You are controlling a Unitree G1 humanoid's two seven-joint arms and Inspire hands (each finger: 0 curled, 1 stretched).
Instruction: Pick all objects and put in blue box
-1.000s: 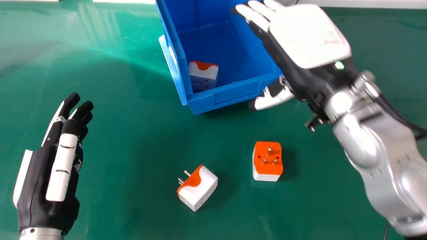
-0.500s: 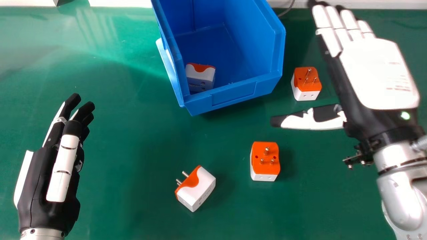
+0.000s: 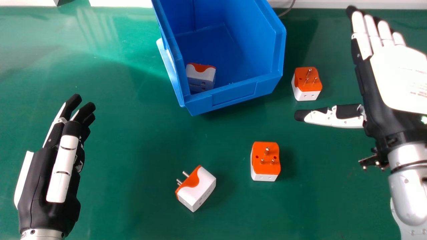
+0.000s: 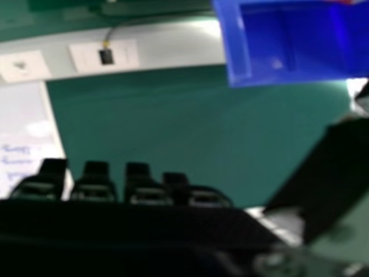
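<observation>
Green worktop (image 3: pixel 140 143), far edge: blue plastic box (image 3: pixel 233 95) stood near
Beside box: orange-and-white blocky plug (image 3: pixel 305 95) lay
Toward near edge: second plug (image 3: pixel 202 183), third plug (image 3: pixel 265 176)

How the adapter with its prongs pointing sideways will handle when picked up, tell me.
The adapter looks like hard plastic, so it should feel stiff. Its flat faces make rolling unlikely. Its smooth sides might slip, and the jutting prongs could catch.

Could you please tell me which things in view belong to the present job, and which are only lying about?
For the job:
- blue box
- adapter inside it
- adapter to its right
- nearer prongs-up adapter
- tilted adapter, prongs pointing leftward

Only lying about:
- cable with black end
- white panel with writing
</observation>
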